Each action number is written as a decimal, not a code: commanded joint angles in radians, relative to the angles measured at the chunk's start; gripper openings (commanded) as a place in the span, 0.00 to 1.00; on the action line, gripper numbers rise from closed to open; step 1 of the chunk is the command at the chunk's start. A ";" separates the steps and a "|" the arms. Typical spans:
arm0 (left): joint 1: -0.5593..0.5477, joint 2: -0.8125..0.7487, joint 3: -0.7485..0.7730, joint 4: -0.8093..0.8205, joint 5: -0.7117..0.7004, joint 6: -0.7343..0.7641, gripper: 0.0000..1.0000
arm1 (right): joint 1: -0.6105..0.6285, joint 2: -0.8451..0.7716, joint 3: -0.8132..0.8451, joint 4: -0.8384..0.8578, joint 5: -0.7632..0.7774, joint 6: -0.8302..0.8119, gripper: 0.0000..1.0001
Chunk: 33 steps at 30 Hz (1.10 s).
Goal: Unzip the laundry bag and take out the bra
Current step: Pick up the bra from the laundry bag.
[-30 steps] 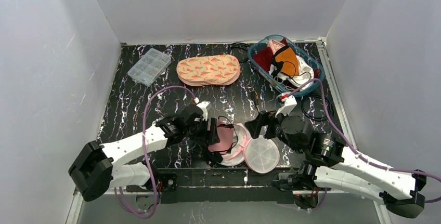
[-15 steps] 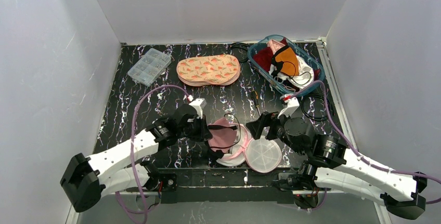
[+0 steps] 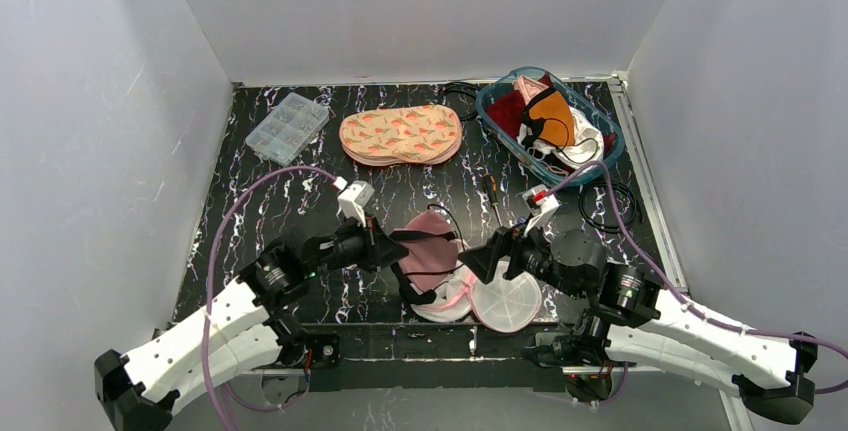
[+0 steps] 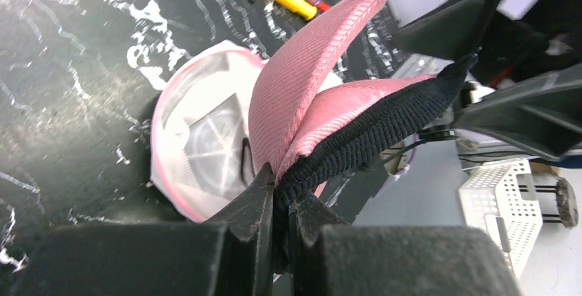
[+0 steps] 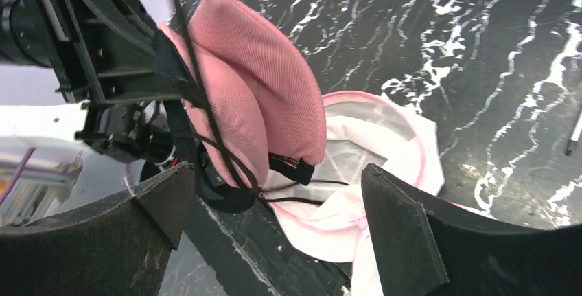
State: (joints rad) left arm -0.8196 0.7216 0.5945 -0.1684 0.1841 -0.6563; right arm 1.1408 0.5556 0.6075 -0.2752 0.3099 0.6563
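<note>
The laundry bag (image 3: 500, 296) is a round white mesh pouch with pink trim, lying open at the table's near edge. It also shows in the left wrist view (image 4: 199, 138) and the right wrist view (image 5: 384, 131). The pink bra (image 3: 430, 251) with black edging is folded and lifted just above the bag's left half. My left gripper (image 3: 393, 251) is shut on the bra's black edge (image 4: 357, 134), which is pinched between the fingers (image 4: 257, 193). Black straps trail down from the bra (image 5: 254, 83) toward the bag. My right gripper (image 3: 490, 259) stands open over the bag, its jaws wide apart and holding nothing (image 5: 274, 179).
A clear compartment box (image 3: 287, 127) sits at the back left. A peach patterned fabric piece (image 3: 401, 134) lies at the back middle. A teal basket (image 3: 488, 111) of clothes stands at the back right. A small screwdriver (image 3: 491, 194) and a black cable (image 3: 600, 213) lie behind the right gripper.
My left gripper has shut on the bra and drawn it up out of the bag. The right gripper has shifted slightly left, staying open.
</note>
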 commanded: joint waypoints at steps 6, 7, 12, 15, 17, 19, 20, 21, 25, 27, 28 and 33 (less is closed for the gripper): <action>0.004 -0.124 -0.008 0.112 0.108 0.007 0.00 | 0.000 -0.100 -0.061 0.243 -0.189 -0.108 0.99; 0.004 -0.130 -0.006 0.116 0.114 0.007 0.00 | 0.000 -0.106 -0.062 0.251 -0.192 -0.110 0.99; 0.004 -0.130 0.015 0.129 0.142 0.002 0.00 | 0.000 -0.047 -0.029 0.248 -0.175 -0.117 0.99; 0.005 -0.126 0.028 0.150 0.171 -0.003 0.00 | 0.000 -0.006 -0.016 0.252 -0.123 -0.112 0.99; 0.004 -0.130 0.036 0.154 0.184 -0.004 0.00 | -0.001 0.003 -0.016 0.263 -0.085 -0.106 0.99; 0.004 -0.140 0.040 0.156 0.192 -0.006 0.00 | 0.000 0.000 -0.023 0.282 -0.064 -0.098 0.99; 0.004 -0.145 0.040 0.159 0.197 -0.006 0.00 | 0.000 0.000 -0.029 0.304 -0.066 -0.096 0.99; 0.004 -0.151 0.039 0.163 0.200 -0.008 0.00 | 0.000 0.003 -0.033 0.322 -0.076 -0.097 0.99; 0.004 -0.153 0.037 0.210 0.221 -0.015 0.00 | 0.000 0.037 -0.038 0.386 -0.162 -0.098 0.99; 0.005 -0.145 0.039 0.225 0.231 -0.022 0.00 | 0.000 0.066 -0.038 0.412 -0.197 -0.095 0.99; 0.004 -0.140 0.041 0.229 0.236 -0.023 0.00 | 0.000 0.074 -0.037 0.425 -0.214 -0.094 0.99; 0.004 -0.130 0.051 0.231 0.240 -0.023 0.00 | 0.000 0.075 -0.039 0.471 -0.246 -0.084 0.97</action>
State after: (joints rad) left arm -0.8196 0.5930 0.6029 0.0231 0.3874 -0.6750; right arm 1.1408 0.6399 0.5495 0.0868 0.1146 0.5713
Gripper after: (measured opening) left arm 0.034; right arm 0.984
